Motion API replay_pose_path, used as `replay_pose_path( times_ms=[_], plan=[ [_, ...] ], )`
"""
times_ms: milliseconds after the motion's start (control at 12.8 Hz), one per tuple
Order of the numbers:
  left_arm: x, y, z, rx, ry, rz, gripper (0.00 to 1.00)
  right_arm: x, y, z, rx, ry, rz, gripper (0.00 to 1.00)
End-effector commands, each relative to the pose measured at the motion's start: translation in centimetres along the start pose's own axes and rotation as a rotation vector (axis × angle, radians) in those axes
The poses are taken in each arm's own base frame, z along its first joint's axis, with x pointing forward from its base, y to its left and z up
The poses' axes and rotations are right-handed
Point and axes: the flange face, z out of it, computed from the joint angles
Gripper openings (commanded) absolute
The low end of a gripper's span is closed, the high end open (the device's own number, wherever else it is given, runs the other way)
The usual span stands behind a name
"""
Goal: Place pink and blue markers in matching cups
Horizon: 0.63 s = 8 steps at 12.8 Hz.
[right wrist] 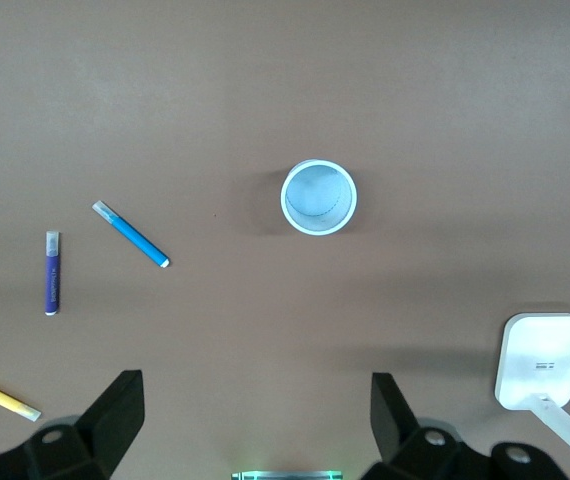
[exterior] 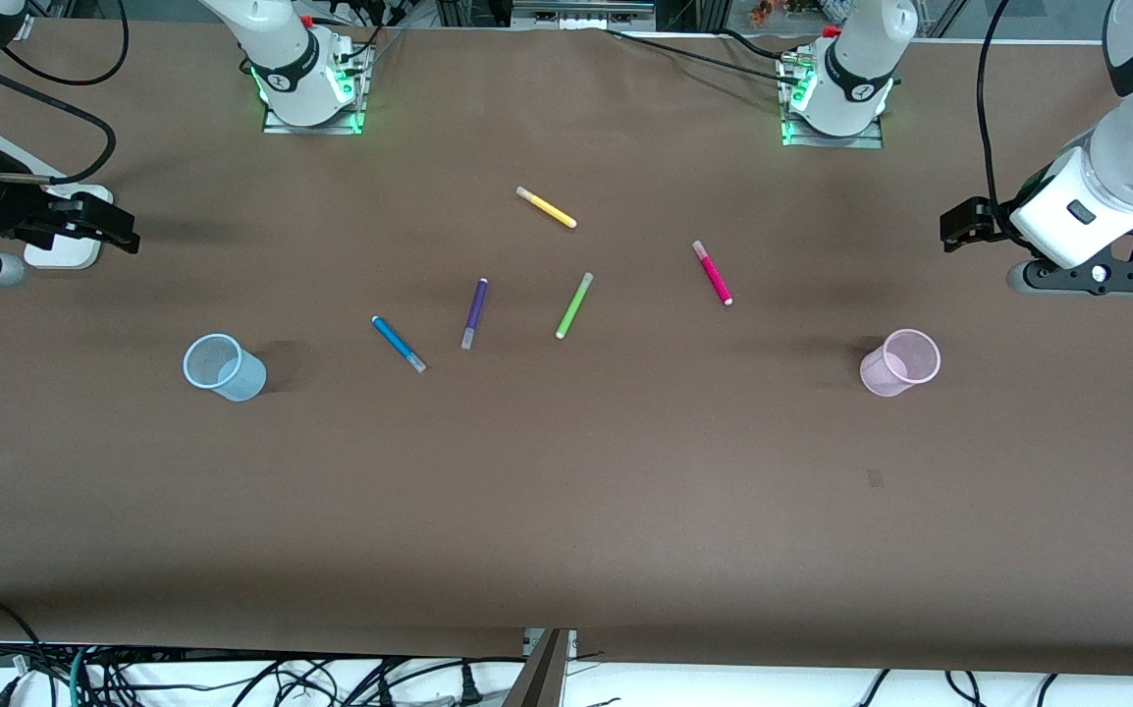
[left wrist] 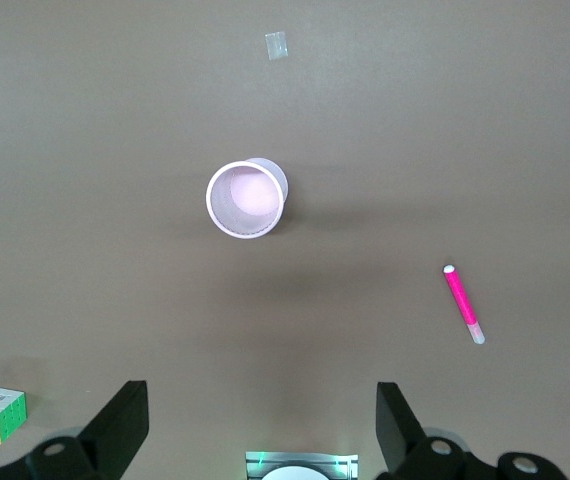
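Front view: slim magenta-pink marker [exterior: 712,272] and bright blue marker [exterior: 399,344] lie mid-table, both slanted, paler ends toward opposite edges. Translucent pale pink cup [exterior: 900,362] and pale blue cup [exterior: 224,367] stand upright near the table's ends. Left gripper [left wrist: 262,425] and right gripper [right wrist: 255,420] hover wide, empty. No legible writing.

Light fell evenly from above on my table [exterior: 566,511], bright but soft. The blue cup [exterior: 224,367] and the pink cup [exterior: 900,362] threw faint blurred shadows. No glare showed, and my wrist views stayed sharp throughout.
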Motion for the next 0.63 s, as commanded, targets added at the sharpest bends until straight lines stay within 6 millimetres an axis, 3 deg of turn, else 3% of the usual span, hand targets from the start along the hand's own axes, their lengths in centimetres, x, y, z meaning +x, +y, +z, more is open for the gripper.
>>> replay_pose_path(
  times_ms=[0,548],
  plan=[
    [0.01,-0.47,-0.35,-0.028,-0.004,0.011,1.0,0.18,-0.86,-0.58,-0.004,0.01,-0.006,1.0],
    [0.23,-0.4,-0.57,-0.029,0.004,0.013,1.0,0.15,-0.6,-0.66,-0.004,0.011,0.0,1.0]
  ],
)
